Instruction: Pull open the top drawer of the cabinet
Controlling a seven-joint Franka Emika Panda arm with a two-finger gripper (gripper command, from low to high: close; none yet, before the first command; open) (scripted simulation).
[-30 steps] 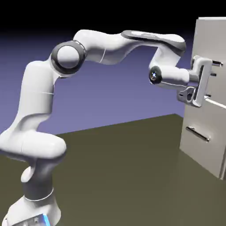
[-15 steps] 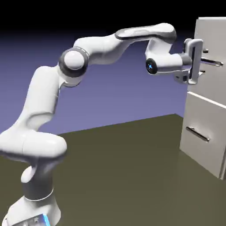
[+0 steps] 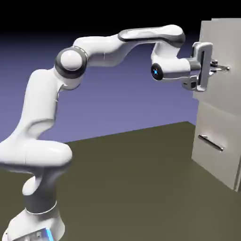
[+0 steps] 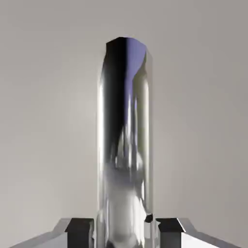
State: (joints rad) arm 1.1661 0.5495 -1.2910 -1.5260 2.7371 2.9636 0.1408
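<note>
Two stacked drawers make up the front of the cabinet [image 3: 221, 141]; the top drawer [image 3: 225, 89] stands a little proud of the lower drawer [image 3: 214, 153], its front edge nearer the arm. Its handle [image 4: 125, 140] runs between the fingers: in the hand view the shiny bar fills the gap, with one dark fingertip [image 4: 79, 228] close on one side and its partner on the other, pinching the bar or very nearly so. Behind the bar, the plain grey drawer front fills the hand view. In the exterior view the gripper [image 3: 212, 66] sits level at the handle, wrist and arm stretching away from the cabinet.
</note>
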